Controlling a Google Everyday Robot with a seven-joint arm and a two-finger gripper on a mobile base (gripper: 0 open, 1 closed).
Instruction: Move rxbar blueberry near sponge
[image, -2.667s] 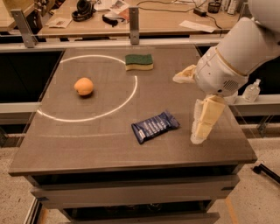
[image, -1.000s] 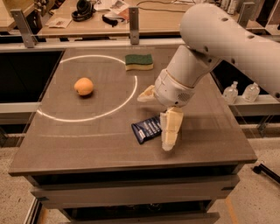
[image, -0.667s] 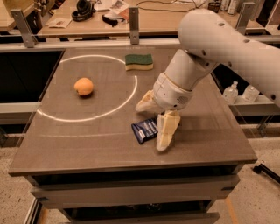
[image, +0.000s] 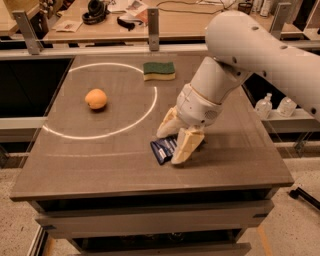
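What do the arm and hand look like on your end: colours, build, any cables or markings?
The arm is made of smooth, rounded white shells, thick at the upper link and narrowing to a segmented white wrist. No cables or markings show. The hand, at the bar near the table's front edge, has two thick, blunt, cream-yellow fingers.

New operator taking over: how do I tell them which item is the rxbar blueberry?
On the brown table, look just outside the white ring, under the arm's tool. The rxbar blueberry lies flat between its open fingers: dark blue wrapper, unlike the round orange and green sponge.
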